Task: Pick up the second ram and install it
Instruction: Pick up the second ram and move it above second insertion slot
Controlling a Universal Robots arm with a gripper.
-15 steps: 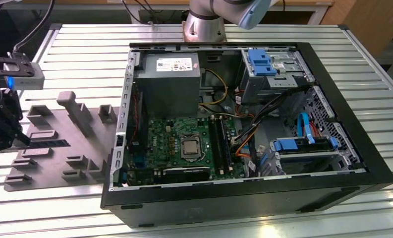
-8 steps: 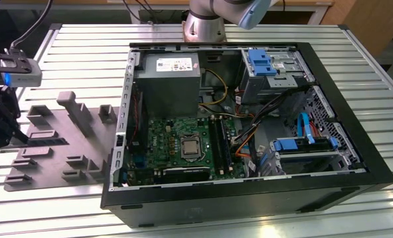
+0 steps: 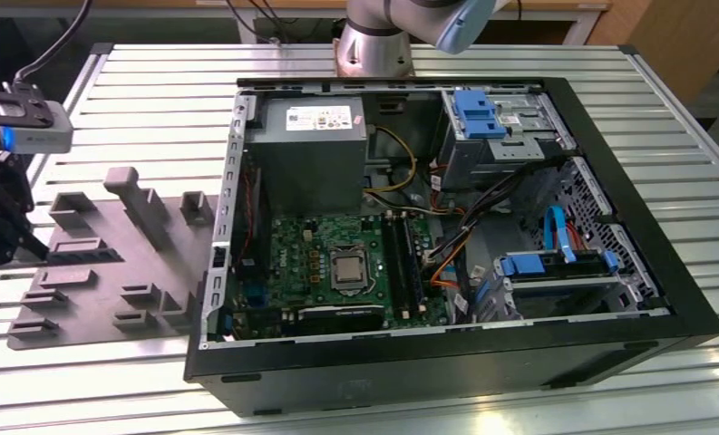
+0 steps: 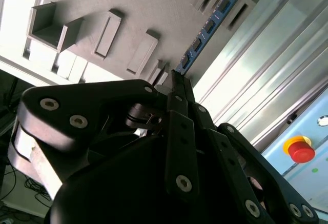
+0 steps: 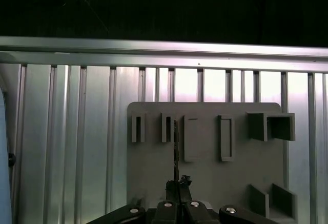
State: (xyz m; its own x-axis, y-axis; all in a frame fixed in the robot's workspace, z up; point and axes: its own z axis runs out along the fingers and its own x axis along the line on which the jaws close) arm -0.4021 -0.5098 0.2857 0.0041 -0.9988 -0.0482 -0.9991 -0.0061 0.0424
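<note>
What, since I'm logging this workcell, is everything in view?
table: one, silver slatted, bearing case and plate
computer case: one, black, open, on the table
fixture plate: one, grey, at the exterior view's left of the case
second ram: one, blue-green with black chips, on edge in the gripper above the fixture plate
power supply: one, grey, inside the case
motherboard: one, green, inside the case
drive carriers: two, blue, inside the case
button: one, red, beyond the table
arm: one, silver, past the case's far wall
gripper: one, black, shut on the second ram
</note>
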